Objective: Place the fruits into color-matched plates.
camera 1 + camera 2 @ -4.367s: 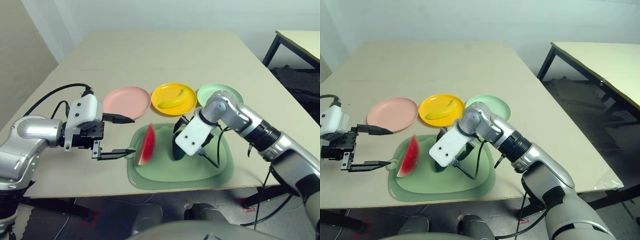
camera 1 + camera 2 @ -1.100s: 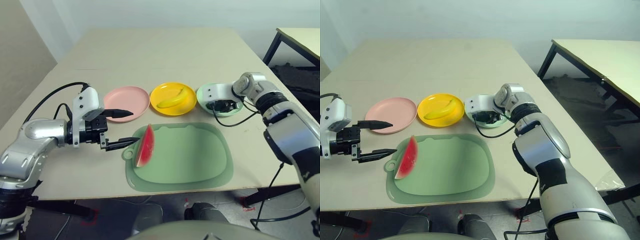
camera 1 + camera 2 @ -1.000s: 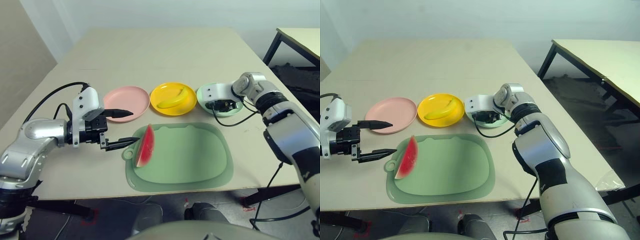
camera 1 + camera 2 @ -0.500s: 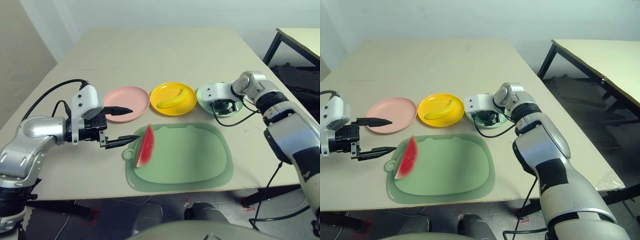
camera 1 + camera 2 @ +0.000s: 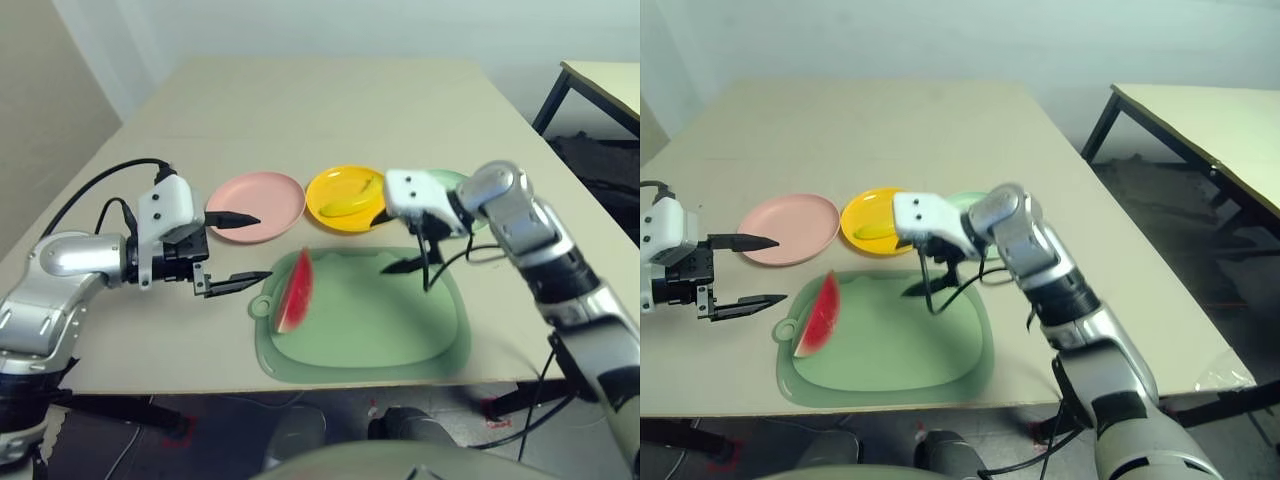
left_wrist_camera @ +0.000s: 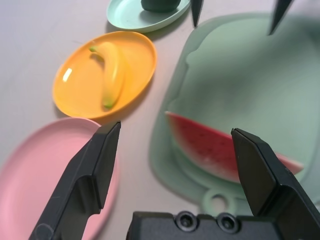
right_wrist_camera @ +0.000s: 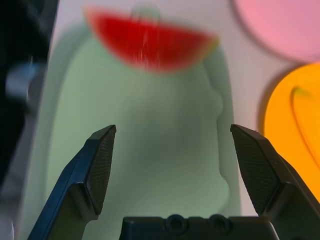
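**Watermelon on the mat, both pincers spread and empty**

The watermelon wedge (image 5: 293, 291) stands on edge at the left end of the pale green cutting mat (image 5: 400, 325), near the mat's small handle loop, with bare mat stretching away to its right. Beyond the mat's far edge lie three plates in a row: the pink plate (image 5: 270, 195) bare, the yellow plate (image 5: 330, 188) carrying the banana (image 5: 347, 206), and the mint green plate (image 6: 131, 10) holding the avocado (image 6: 159, 4).

The left pincer (image 5: 236, 252) hovers over the worktop (image 5: 330, 100) just left of the wedge, fingers spread, one tip over the pink plate's near rim, the other near the mat's left edge. The right pincer (image 5: 396, 240) hangs above the mat's far edge, spread wide and holding nothing, facing the wedge across open mat.
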`<state>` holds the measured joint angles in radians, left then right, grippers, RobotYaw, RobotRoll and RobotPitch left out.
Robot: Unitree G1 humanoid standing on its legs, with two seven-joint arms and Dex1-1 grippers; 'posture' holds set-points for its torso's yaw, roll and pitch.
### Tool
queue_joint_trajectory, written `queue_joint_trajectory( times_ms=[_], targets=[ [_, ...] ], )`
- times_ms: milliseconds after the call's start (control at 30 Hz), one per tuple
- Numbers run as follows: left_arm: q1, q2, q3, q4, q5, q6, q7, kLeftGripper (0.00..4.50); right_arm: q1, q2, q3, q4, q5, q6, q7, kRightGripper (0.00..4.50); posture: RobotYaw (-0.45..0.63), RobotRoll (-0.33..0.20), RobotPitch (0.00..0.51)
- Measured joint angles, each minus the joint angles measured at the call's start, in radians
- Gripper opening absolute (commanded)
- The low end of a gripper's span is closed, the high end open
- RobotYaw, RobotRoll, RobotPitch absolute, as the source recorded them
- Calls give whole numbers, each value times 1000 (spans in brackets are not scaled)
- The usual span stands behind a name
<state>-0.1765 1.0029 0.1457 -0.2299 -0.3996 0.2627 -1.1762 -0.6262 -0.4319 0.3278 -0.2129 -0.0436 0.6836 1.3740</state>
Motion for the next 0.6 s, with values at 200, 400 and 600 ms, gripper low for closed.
queue_joint_trajectory(
  times_ms=[200,400,600],
  targets=[
    [-157,24,-100,125,123,-161,-77,4500,101,123,-52,-56,76,95,-248,4467,162,0,7],
    [-292,-24,-215,161,180,-320,-168,4500,199,243,-152,-96,162,156,-467,4467,150,0,6],
    [-402,-46,-330,246,264,-548,-278,4500,360,212,-213,-138,280,81,-483,4467,127,0,1]
  ],
)
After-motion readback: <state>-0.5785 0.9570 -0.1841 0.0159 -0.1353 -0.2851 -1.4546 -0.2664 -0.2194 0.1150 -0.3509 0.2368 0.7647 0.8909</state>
